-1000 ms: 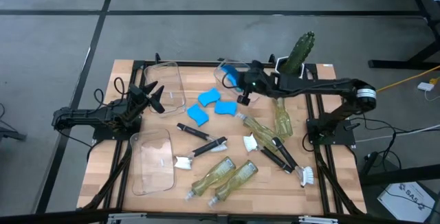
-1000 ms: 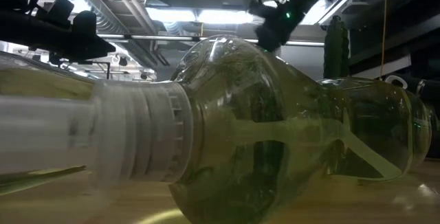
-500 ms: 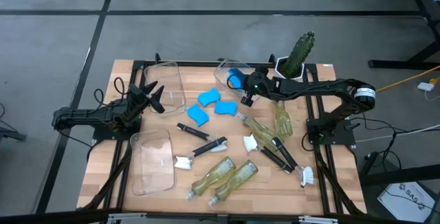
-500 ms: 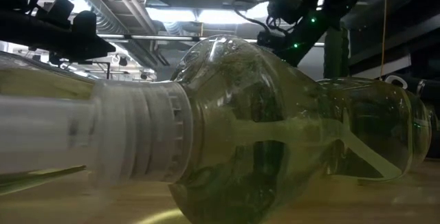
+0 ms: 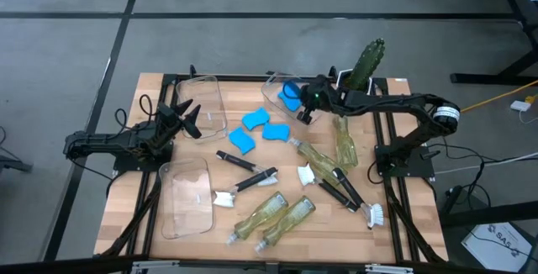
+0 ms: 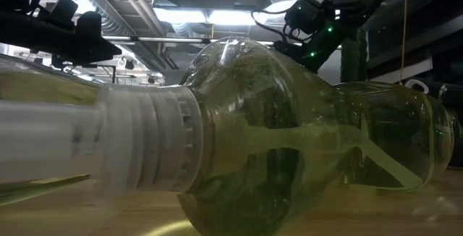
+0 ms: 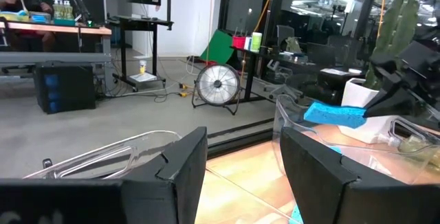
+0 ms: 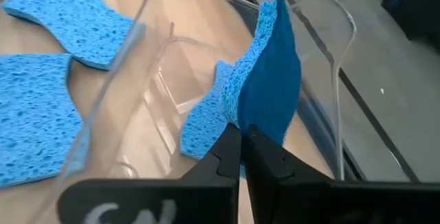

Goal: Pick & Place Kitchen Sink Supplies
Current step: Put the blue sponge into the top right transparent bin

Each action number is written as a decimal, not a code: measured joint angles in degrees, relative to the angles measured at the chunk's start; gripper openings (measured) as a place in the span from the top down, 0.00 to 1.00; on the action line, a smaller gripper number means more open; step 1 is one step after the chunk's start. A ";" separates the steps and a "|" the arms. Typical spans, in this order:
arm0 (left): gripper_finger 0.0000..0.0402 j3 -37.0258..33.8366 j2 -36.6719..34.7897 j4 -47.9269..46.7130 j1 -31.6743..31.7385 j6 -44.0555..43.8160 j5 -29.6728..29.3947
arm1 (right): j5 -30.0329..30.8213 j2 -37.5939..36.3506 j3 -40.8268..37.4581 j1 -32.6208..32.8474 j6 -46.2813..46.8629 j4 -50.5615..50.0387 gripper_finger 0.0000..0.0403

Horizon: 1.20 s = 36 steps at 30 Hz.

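Observation:
My right gripper (image 5: 303,111) is shut on a blue sponge (image 5: 290,96) over the clear bin (image 5: 273,89) at the far middle of the table. Three more blue sponges (image 5: 255,120) lie flat on the wood nearer the middle. Several soap bottles (image 5: 343,144) lie on their sides, and black-handled brushes (image 5: 252,180) lie among them. My left gripper (image 5: 189,118) waits open at the table's left, holding nothing. From its wrist view the held sponge (image 7: 333,114) shows above the bin's wall. My right gripper pinches the sponge by one edge (image 8: 237,124) between its two shut fingers (image 8: 227,157). The fingers slant down from the table's right side. The sponge stands on edge beyond the fingertips, its far part (image 8: 271,73) by the bin's clear wall; whether it touches the bin I cannot tell.
Two more clear bins lie at the left, one far (image 5: 208,106) and one near (image 5: 187,197). A green cactus in a white pot (image 5: 363,65) stands at the far right, close behind my right arm. One soap bottle (image 6: 275,142) fills the low view.
My right gripper has sunk and drawn a little toward the table's right edge, staying shut on the sponge, which has come along over the far bin.

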 joint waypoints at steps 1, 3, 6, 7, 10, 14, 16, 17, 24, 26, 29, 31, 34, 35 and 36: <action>0.55 0.00 0.00 0.00 -0.01 0.00 0.00 | 0.04 0.31 0.00 -0.12 0.05 0.15 0.98; 0.55 0.00 0.00 0.00 -0.01 0.00 0.00 | 0.02 1.02 0.00 -0.18 0.14 0.34 0.98; 0.55 0.00 0.00 0.00 -0.01 0.00 0.00 | -0.12 3.02 0.02 -0.16 0.14 1.31 0.98; 0.55 0.00 0.00 0.02 -0.01 0.00 0.00 | -0.48 3.60 0.03 -0.16 0.26 1.54 0.98; 0.55 0.00 0.00 0.02 0.00 0.00 0.01 | 0.10 4.50 0.17 -0.26 -0.05 2.84 0.98; 0.55 0.00 0.00 0.02 -0.01 0.00 0.00 | 0.83 4.82 0.02 -0.66 -0.33 4.07 0.96; 0.55 0.00 0.00 0.02 0.01 0.00 0.00 | 1.22 4.71 0.11 -0.59 -0.22 4.78 0.94; 0.55 0.00 0.00 0.02 -0.01 0.00 0.00 | 2.13 4.71 0.11 -0.57 0.01 4.81 0.92; 0.55 0.00 0.00 0.00 0.01 0.00 0.00 | 5.32 4.74 0.11 -0.68 0.07 4.66 0.76; 0.55 0.00 0.00 0.00 0.01 0.00 0.00 | 5.25 4.74 0.11 -0.64 -0.08 4.57 0.71; 0.55 -0.01 0.00 0.01 -0.01 0.00 0.00 | 4.92 4.74 0.11 -0.62 -0.08 3.86 0.63; 0.55 0.00 0.00 0.00 0.00 0.00 0.01 | 3.90 4.74 0.11 -0.62 0.15 3.82 0.59; 0.55 0.00 0.00 0.00 0.01 0.00 0.00 | 0.94 4.74 0.11 -0.64 1.86 3.82 0.54; 0.55 0.00 0.00 0.02 -0.01 0.00 0.00 | 0.03 4.74 0.11 -0.63 2.36 3.82 0.53; 0.55 -0.02 0.00 0.02 0.01 0.00 0.00 | -0.72 4.74 0.11 -0.62 2.64 3.82 0.52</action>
